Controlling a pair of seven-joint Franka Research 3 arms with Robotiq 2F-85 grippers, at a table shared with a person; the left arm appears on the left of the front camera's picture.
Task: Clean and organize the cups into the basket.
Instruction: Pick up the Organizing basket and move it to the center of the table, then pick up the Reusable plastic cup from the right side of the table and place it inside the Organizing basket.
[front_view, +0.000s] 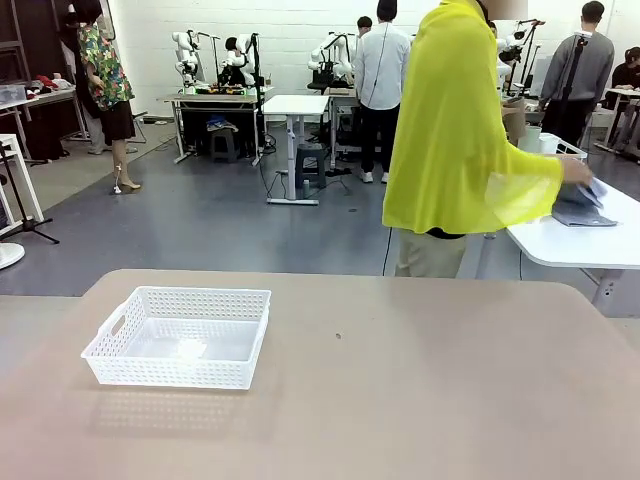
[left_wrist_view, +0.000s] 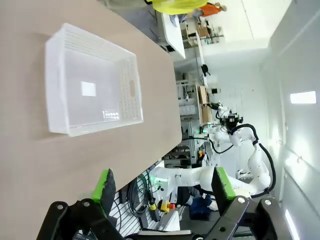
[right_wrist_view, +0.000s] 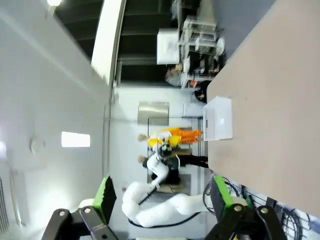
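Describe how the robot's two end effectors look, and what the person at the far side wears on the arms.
Both look alike. The left end effector has two black fingers with bolted knuckles, each tipped with a bright green pad. The right end effector has the same black fingers and green pads. The person wears a loose bright yellow top with a wide sleeve.

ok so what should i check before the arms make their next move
1. Small white lattice-walled plastic basket sits upright on the tan table: ok
2. Basket has room for cups: ok, no cups in it
3. Left gripper open and holding nothing: ok
4. Right gripper open and holding nothing: ok
5. Person in the yellow top is attending to the shared table: not ok, turned towards a white side table
6. Where the cups are for picking: cannot tell
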